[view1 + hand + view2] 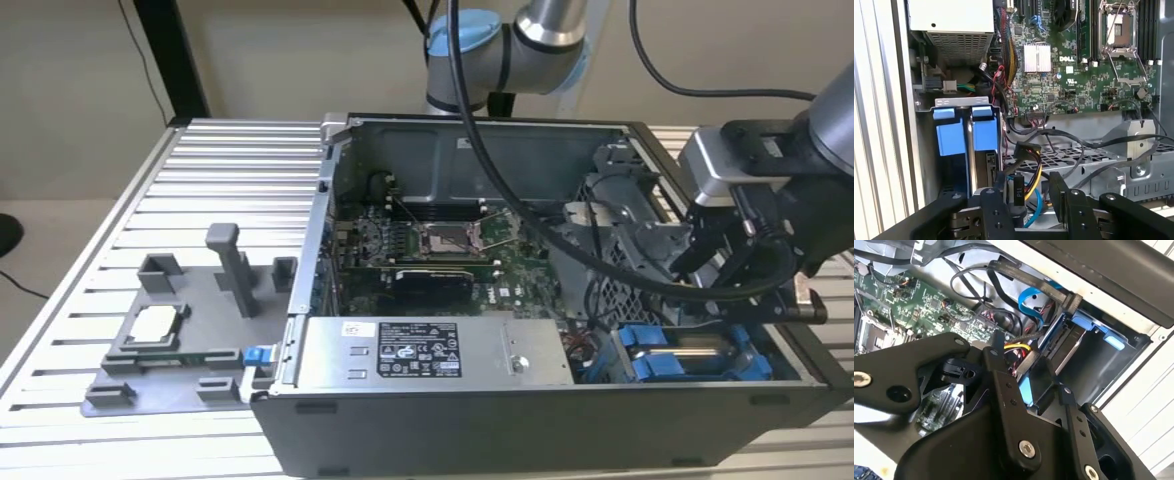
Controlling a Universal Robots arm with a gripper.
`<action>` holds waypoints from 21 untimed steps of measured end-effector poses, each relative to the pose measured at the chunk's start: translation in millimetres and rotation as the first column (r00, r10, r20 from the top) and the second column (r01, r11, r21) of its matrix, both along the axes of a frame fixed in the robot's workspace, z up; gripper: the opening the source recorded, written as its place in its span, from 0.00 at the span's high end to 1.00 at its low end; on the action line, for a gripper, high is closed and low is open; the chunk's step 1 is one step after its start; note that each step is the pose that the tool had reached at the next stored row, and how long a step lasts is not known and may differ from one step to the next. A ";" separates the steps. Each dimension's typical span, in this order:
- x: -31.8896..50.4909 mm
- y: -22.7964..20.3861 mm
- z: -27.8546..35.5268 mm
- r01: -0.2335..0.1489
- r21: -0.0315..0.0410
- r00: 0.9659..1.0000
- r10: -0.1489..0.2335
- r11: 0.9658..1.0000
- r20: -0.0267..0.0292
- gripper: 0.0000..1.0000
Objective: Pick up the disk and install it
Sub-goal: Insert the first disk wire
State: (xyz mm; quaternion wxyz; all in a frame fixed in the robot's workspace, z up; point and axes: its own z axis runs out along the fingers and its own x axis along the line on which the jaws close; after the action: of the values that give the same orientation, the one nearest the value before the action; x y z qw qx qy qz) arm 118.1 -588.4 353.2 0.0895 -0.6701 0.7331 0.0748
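You have a slatted aluminium table (200,170) carrying an open dark grey metal computer case (534,420) that lies on its side. Inside it, the green motherboard (441,240) fills the floor toward the exterior view's left. The large grey box with a white label (420,350) sits along the near wall. On the table at the exterior view's left, a grey plastic fixture tray (187,365) holds a small square silver chip (151,323).

Your disk (694,358), silver-grey metal framed by a bright blue plastic bracket, sits in the drive bay at the case's near corner, on the exterior view's right. The black gripper (731,300) hangs just above that bay. In the first wrist view its fingers (996,200) stand apart with a black cable connector (1016,192), trailing yellow and red wires, between them. You cannot tell whether either finger touches it.
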 end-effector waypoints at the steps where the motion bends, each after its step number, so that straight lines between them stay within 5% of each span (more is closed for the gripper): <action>1: 0.1 0.1 0.0 0.000 0.000 1.000 0.000 1.000 0.000 0.00; 21: 2.5 0.1 3.9 0.000 0.001 1.000 0.000 1.000 0.000 0.00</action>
State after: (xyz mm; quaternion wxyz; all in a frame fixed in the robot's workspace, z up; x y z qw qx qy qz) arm 120.6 -588.3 357.2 0.0897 -0.6701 0.7330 0.0751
